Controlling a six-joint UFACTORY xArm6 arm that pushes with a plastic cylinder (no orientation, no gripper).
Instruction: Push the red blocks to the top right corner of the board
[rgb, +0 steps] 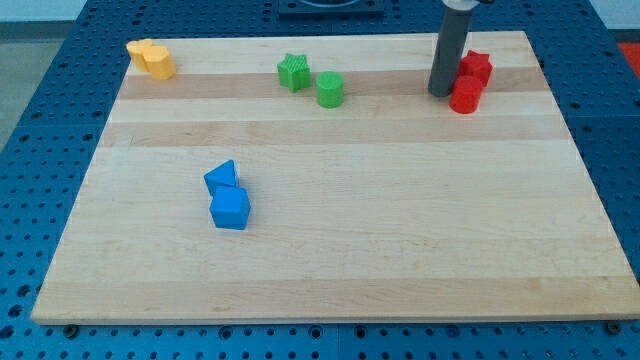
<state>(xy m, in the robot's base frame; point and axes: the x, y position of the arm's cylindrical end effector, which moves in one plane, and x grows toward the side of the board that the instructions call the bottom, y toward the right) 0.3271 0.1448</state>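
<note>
Two red blocks sit near the board's top right corner: a red star-like block (477, 67) and a red cylinder (465, 97) just below it, touching. The dark rod comes down from the view's top, and my tip (440, 94) rests on the board right against the left side of the red cylinder, just left of both red blocks.
The wooden board (330, 250) lies on a blue pegboard table. Two yellow blocks (152, 59) sit at the top left corner. A green star (293, 71) and a green cylinder (330, 90) sit at top centre. A blue triangle (222, 177) and a blue cube (230, 209) sit at lower left.
</note>
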